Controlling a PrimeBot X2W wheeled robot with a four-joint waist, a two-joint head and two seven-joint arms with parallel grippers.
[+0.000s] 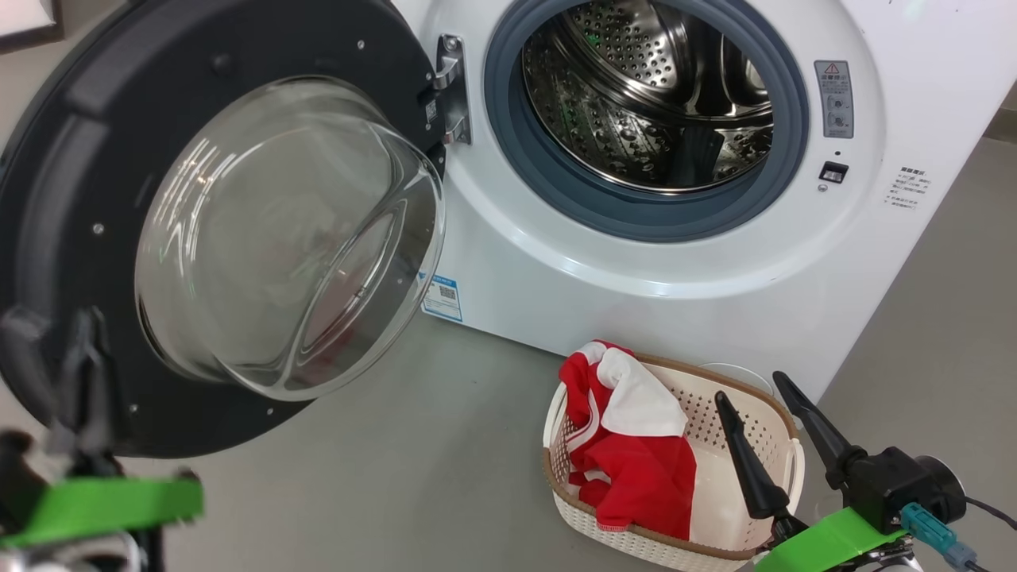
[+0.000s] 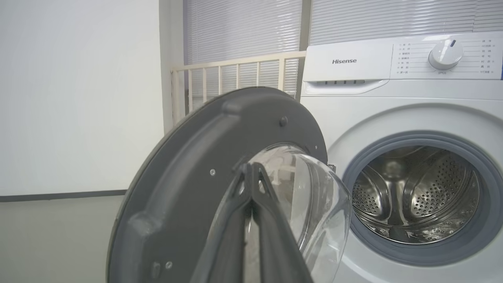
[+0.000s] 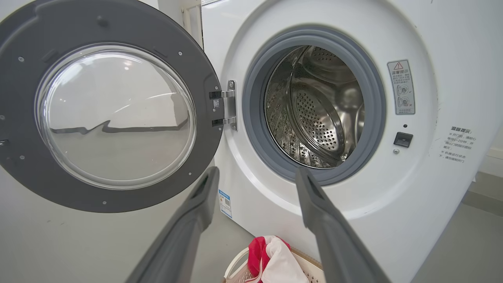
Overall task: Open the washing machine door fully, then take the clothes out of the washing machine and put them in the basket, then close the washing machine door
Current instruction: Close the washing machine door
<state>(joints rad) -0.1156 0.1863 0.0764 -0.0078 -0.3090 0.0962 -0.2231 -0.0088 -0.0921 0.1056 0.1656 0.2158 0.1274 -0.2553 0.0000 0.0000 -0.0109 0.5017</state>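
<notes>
Hovering by basket [image 1: 628, 539], R gripper [image 1: 748, 385] splayed.

- Big white front-loading washing machine [image 1: 636, 270]: upright, grey rubber gasket [image 1: 556, 191] ringing a perforated steel drum [image 1: 636, 103], small blue label at 7 o'clock of the opening.
- Round black-rimmed door [image 1: 238, 238] with a bulging clear glass bowl: swung wide open, hinged at 9 o'clock of the opening.
- Small oval cream perforated plastic basket [image 1: 697, 425], brown rim: on the floor at 6 o'clock of the opening, close to the machine front.
- Soft red-and-white fabric clothes [image 1: 636, 461]: in the basket's 9 o'clock half, bunched above the rim at 11 o'clock.
</notes>
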